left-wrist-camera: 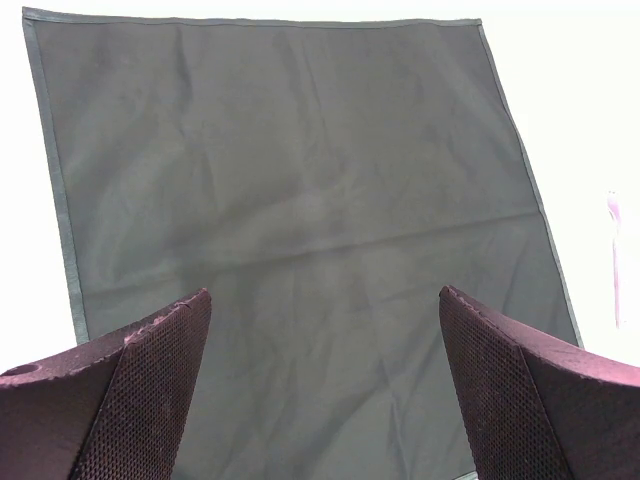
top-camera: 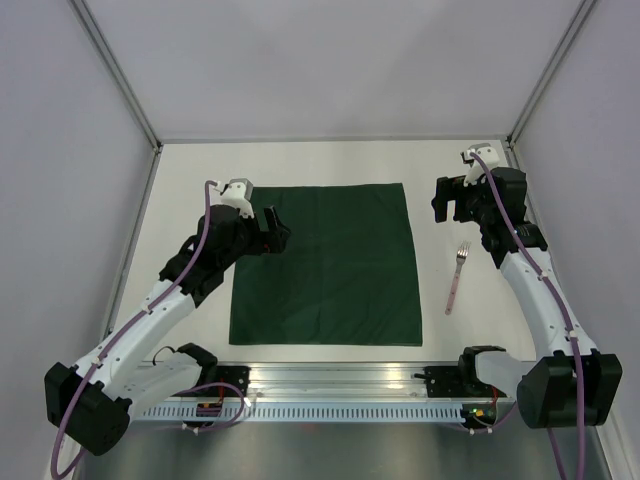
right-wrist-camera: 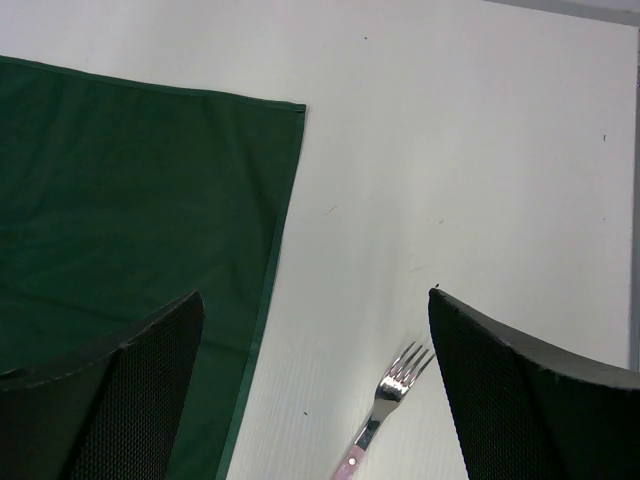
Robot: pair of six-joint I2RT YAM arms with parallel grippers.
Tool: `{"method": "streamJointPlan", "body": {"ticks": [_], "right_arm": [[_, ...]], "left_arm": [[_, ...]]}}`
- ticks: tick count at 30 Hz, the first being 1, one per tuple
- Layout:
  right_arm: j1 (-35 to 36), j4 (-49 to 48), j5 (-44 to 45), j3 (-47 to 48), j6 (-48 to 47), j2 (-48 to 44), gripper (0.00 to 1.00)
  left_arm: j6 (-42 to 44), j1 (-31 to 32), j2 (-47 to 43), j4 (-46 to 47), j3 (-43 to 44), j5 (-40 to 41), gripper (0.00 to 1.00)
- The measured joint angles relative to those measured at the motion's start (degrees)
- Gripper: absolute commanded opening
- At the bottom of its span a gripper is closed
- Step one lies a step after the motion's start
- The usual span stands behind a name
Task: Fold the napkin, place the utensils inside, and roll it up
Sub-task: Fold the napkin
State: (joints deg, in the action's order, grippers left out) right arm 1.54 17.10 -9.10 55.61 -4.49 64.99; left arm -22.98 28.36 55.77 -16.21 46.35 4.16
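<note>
In the right wrist view the fork [right-wrist-camera: 392, 388] loses most of its pink handle at the bottom edge, and the napkin [right-wrist-camera: 130, 200] runs off the left. In the left wrist view the fork is only a washed-out sliver.

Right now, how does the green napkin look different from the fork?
The napkin is dark green all over, while the fork has a pale pink handle and shiny silver tines. The napkin is a wide square of soft cloth, and the fork is slim, stiff and much smaller. The napkin is spread out in the middle, while the fork sits off to its right, not touching it. Both lie flat on the white table.
</note>
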Motion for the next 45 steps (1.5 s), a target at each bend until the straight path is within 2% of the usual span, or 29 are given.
{"method": "streamJointPlan", "body": {"ticks": [38,45], "right_arm": [[0.00,0.55,-1.75,-0.72,-1.60,0.59,0.98],[0.46,1.20,-5.03,-0.72,-1.73,1.95,0.97]], "left_arm": [[-0.07,0.00,0.09,0.24,-1.01,-1.22,0.96],[-0.09,0.00,-0.04,-0.48,-0.83,-1.05,0.97]]}}
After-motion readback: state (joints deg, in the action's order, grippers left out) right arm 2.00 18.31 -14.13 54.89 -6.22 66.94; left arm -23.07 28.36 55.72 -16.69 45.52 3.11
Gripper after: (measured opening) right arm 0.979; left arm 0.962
